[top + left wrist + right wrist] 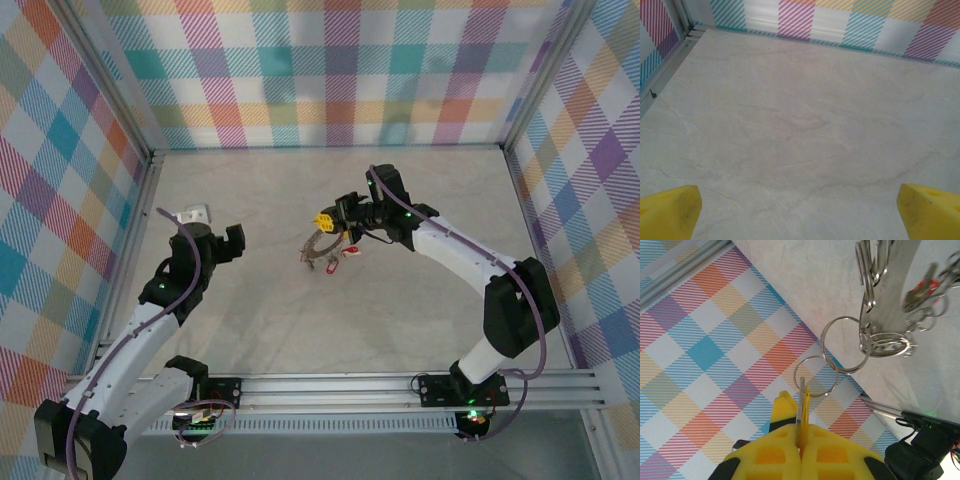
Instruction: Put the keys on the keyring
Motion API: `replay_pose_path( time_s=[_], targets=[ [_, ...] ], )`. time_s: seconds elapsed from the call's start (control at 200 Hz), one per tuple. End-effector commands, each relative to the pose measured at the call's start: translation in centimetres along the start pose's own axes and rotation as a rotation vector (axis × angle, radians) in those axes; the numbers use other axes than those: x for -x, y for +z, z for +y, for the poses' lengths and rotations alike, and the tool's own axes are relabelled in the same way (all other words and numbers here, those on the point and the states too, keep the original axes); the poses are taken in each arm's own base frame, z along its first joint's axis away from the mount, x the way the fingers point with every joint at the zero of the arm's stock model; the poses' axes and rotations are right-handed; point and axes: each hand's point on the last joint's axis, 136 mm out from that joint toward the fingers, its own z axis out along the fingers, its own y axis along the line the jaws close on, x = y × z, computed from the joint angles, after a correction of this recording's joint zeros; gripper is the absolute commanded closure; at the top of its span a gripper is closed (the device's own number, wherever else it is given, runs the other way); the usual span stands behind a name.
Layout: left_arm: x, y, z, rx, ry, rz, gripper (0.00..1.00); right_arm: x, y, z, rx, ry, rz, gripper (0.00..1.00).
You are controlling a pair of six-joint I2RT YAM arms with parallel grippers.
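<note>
Yellow right fingers [785, 455], pressed together, pinch a thin silvery key [801, 407] seen edge-on. Its small split ring [815, 376] links through a larger ring [845, 345] to the keyring [887, 315], hung with red tags [352, 250], at the middle of the table [250, 330]. On my other arm, the left fingers [670, 212] stand spread wide above bare marbled surface.

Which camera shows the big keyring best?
The right wrist camera: the keyring is close up, so its shiny band and little loops are clear. From the top camera it is just a tiny grey hoop beside the right claw, which pinches a key.
</note>
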Motion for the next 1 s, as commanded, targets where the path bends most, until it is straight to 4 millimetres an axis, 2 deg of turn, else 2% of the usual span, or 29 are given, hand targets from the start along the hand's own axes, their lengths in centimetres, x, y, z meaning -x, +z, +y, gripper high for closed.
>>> replay_pose_path(
  time_s=[0.0, 0.16, 0.29, 0.485, 0.62, 0.84, 0.995],
  targets=[
    [-0.9, 0.0, 0.6, 0.012, -0.018, 0.014, 0.00, 0.7, 0.0, 0.5, -0.002, -0.010, -0.003, 1.00],
    [-1.3, 0.1, 0.8, 0.014, -0.023, 0.015, 0.00, 1.4, 0.8, -0.1, -0.027, -0.031, 0.020, 1.00],
    [-1.6, -0.1, 1.1, 0.022, -0.023, 0.013, 0.00, 0.6, 1.1, -0.8, -0.043, -0.071, 0.083, 1.00],
    [-1.9, -0.1, 1.2, 0.024, -0.014, 0.018, 0.00, 0.3, -0.2, -4.9, -0.105, -0.066, 0.084, 1.00],
    [-2.1, 0.2, 1.1, 0.019, -0.036, 0.020, 0.00, -0.4, -0.2, -7.9, -0.157, -0.084, 0.163, 1.00],
    [-2.5, 1.1, 0.8, 0.020, -0.062, 0.039, 0.00, -1.8, -1.4, -10.8, -0.206, -0.188, 0.244, 1.00],
    [-3.0, 1.7, 0.8, 0.030, -0.069, 0.055, 0.00, -1.5, -1.8, -14.1, -0.265, -0.230, 0.264, 1.00]
  ],
)
